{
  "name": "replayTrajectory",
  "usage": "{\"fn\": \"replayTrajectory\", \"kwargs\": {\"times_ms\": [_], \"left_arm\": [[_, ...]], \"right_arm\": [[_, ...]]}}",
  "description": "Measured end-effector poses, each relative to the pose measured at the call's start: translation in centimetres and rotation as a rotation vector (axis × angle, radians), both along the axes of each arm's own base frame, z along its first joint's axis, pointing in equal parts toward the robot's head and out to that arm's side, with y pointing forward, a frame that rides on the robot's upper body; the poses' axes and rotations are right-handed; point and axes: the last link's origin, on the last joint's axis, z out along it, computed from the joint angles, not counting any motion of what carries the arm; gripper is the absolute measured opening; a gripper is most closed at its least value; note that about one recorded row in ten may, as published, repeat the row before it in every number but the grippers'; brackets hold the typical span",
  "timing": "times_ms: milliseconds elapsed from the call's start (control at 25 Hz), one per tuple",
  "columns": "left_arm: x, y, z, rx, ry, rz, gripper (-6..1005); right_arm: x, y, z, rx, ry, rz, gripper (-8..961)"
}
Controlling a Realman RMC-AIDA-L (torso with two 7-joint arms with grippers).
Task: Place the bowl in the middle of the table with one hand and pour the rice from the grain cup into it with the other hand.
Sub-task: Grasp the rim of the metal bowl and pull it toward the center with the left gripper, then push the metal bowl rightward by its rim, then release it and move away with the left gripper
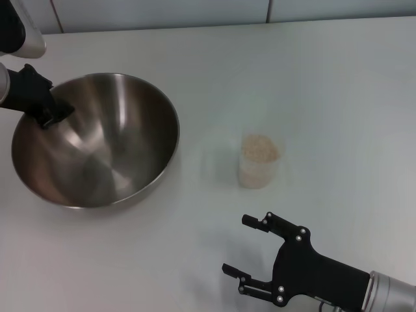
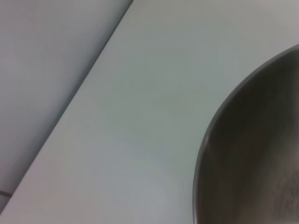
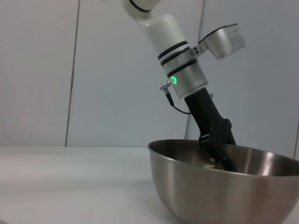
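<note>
The steel bowl (image 1: 110, 149) sits on the left of the white table (image 1: 312, 78). My left gripper (image 1: 52, 114) is closing on the bowl's far-left rim, one finger inside. The right wrist view shows this gripper (image 3: 219, 149) on the bowl (image 3: 224, 191). The bowl's rim also shows in the left wrist view (image 2: 252, 154). The clear grain cup (image 1: 259, 160) stands upright to the right of the bowl, filled with rice (image 1: 260, 149). My right gripper (image 1: 235, 244) is open and empty, low at the front, a little nearer than the cup and apart from it.
The table's far edge meets a pale wall (image 1: 195, 13). Bare tabletop lies between bowl and cup and to the right of the cup (image 1: 351, 143).
</note>
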Motion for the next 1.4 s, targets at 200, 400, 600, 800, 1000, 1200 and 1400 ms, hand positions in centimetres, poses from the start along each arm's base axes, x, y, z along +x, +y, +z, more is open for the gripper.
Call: {"fn": "replayTrajectory", "kwargs": {"times_ms": [200, 400, 600, 800, 1000, 1200, 1400], "left_arm": [[0.5, 0.2, 0.1, -0.017, 0.009, -0.004, 292], [1.4, 0.6, 0.2, -0.035, -0.016, 0.024, 247], [2.3, 1.7, 1.6, -0.061, -0.132, 0.13, 234], [2.7, 2.1, 1.9, -0.092, -0.191, 0.197, 110], [3.4, 1.9, 1.8, -0.117, -0.22, 0.241, 32], [3.7, 1.8, 1.8, -0.124, -0.236, 0.257, 22], [4.2, 1.4, 1.2, -0.153, -0.303, 0.316, 24]], "right_arm": [[0.0, 0.1, 0.1, 0.002, 0.001, 0.003, 773], [-0.1, 0.2, 0.1, 0.005, 0.001, 0.01, 773], [-0.1, 0.3, 0.1, 0.002, -0.002, 0.016, 773], [-0.1, 0.3, 0.1, 0.001, -0.006, 0.017, 773], [-0.1, 0.3, 0.1, -0.001, -0.008, 0.021, 774], [-0.2, 0.3, 0.1, -0.001, -0.005, 0.024, 774], [-0.2, 0.3, 0.1, -0.001, -0.005, 0.025, 774]]}}
